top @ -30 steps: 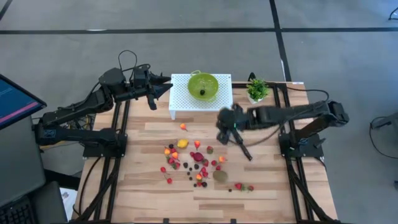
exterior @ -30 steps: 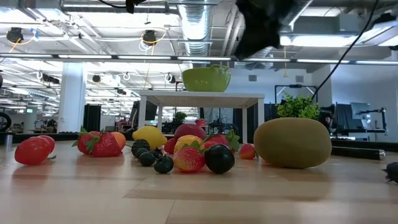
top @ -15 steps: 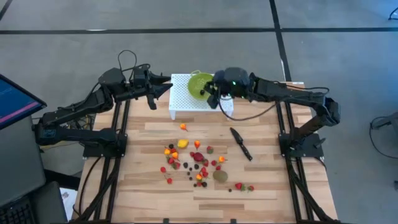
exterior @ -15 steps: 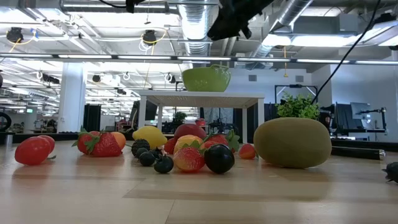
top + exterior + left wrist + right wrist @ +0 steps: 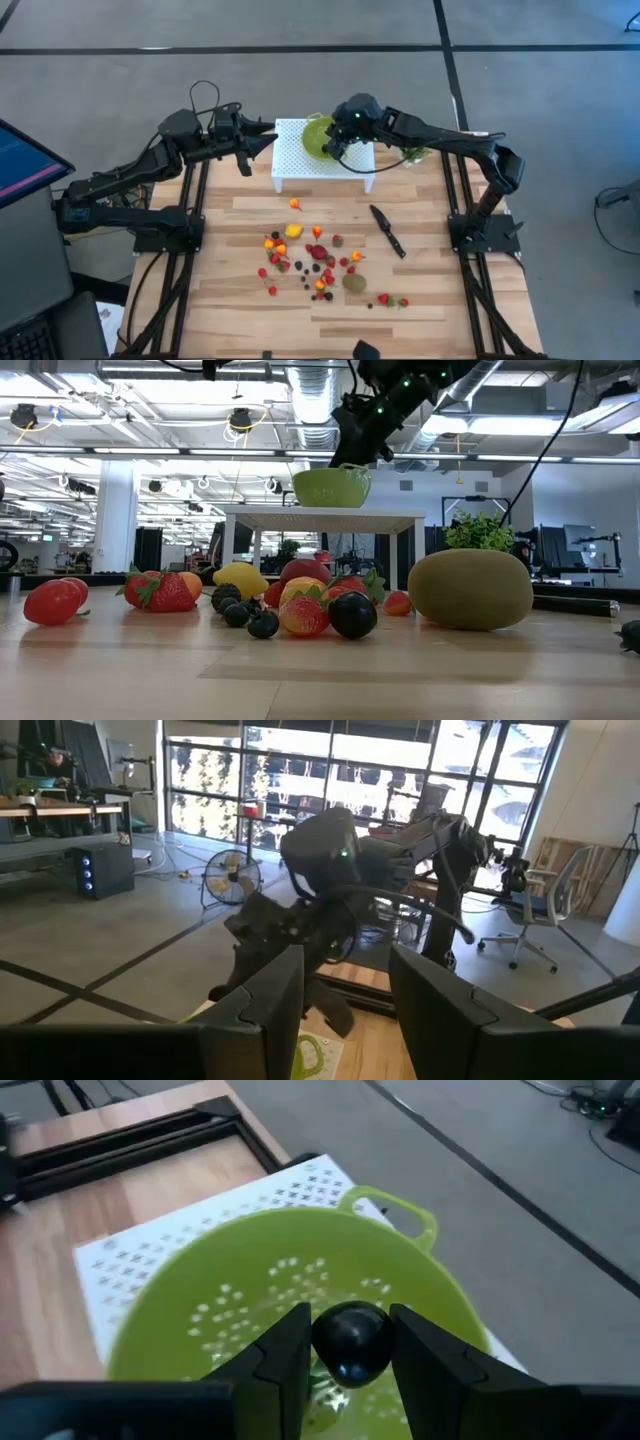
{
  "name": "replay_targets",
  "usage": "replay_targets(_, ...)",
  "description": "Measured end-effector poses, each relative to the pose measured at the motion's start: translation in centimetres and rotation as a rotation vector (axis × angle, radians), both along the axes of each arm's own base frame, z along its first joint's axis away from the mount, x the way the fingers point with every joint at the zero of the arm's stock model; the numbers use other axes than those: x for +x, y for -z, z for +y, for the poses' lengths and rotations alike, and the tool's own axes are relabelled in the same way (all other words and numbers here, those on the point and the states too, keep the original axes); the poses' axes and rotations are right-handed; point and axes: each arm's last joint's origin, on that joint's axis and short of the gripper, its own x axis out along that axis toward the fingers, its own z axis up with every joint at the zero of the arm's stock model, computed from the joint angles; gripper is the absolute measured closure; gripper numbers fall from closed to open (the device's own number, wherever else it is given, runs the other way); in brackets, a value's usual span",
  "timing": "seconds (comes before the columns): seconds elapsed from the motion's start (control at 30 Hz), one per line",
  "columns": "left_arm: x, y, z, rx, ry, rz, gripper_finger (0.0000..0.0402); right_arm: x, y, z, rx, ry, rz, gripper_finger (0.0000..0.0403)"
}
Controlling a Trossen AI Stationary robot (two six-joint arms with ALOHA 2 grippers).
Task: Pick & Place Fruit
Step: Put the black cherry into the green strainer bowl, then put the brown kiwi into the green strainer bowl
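Fruit point(image 5: 318, 262) lies scattered across the middle of the wooden table point(image 5: 240, 310), a loose spread of tiny red, orange, yellow and dark pieces, and the bigger brown-green one point(image 5: 470, 589) sits at the near edge of the group, looming large in the low view. Up at the far side, the green colander point(image 5: 250, 1305) stands on the white perforated stand point(image 5: 290, 160), and that is where the action is. The right gripper point(image 5: 350, 1342) hangs directly over the colander's bowl, and the right wrist view shows a dark round berry point(image 5: 350, 1342) pinched between its two fingers, both pads pressed against it. In the overhead view the gripper's body covers much of the bowl, so whether anything already rests inside cannot be told from there; below the berry in the wrist view only green, hole-punched wall shows. From table height the gripper point(image 5: 365, 430) sits just above the colander's rim point(image 5: 332, 473). The left gripper point(image 5: 262, 140) waits off the stand's left end, held above the table's far corner, its fingers parted with nothing between them. A black knife point(image 5: 387, 231) lies on the boards to the right of the fruit, and a small potted plant point(image 5: 485, 531) stands beside the stand on the right.
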Motion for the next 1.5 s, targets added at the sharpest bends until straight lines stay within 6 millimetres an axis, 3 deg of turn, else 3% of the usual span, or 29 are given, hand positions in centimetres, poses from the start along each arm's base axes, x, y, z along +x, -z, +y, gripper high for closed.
replay_targets(0.67,0.0,0.0,0.0,0.0,0.0,0.0,0.0259,-0.4,1.3,-0.4,0.054,-0.001,0.084,0.0281)
replay_targets(1.07,0.0,0.0,0.0,0.001,0.0,-0.002,0.0259,-0.4,1.1,-0.8,0.039,0.013,0.06,0.0227)
replay_targets(1.3,0.0,0.0,0.0,0.002,0.0,-0.004,0.0259,-0.9,-2.2,0.6,0.005,-0.036,0.051,0.0208)
replay_targets(1.5,0.0,-0.1,0.0,0.002,0.0,-0.005,0.0259,-1.2,-6.0,4.0,-0.009,-0.134,0.071,0.0225)
